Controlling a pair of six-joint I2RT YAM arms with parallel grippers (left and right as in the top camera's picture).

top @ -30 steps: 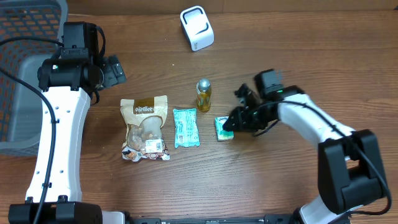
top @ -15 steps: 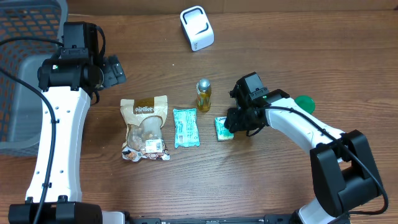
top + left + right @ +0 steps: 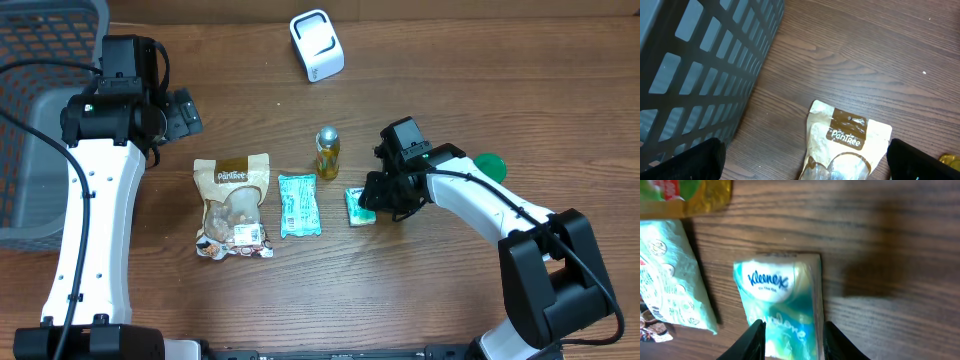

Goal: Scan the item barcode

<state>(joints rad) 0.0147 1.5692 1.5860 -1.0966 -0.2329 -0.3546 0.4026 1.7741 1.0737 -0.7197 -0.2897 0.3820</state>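
A small Kleenex tissue pack (image 3: 358,206) lies flat on the wooden table, right of centre. My right gripper (image 3: 374,197) sits low over it from the right. In the right wrist view its two fingers hover apart just above the near end of the Kleenex pack (image 3: 782,302), so the right gripper (image 3: 794,330) is part open and not shut on it. A white scanner (image 3: 317,45) stands at the back of the table. My left gripper (image 3: 185,112) hangs open above the table beside the basket; in the left wrist view the left gripper (image 3: 805,162) has nothing between its fingers.
A Pantree snack bag (image 3: 232,205) and a green wipes pack (image 3: 298,205) lie left of the tissue pack. A small yellow bottle (image 3: 327,152) stands behind them. A green round object (image 3: 490,165) lies by the right arm. A grey basket (image 3: 40,100) fills the left edge.
The right wrist swung left and settled lower over the tissue pack, uncovering the green round object. The pack itself has stayed put. The left arm has not moved.
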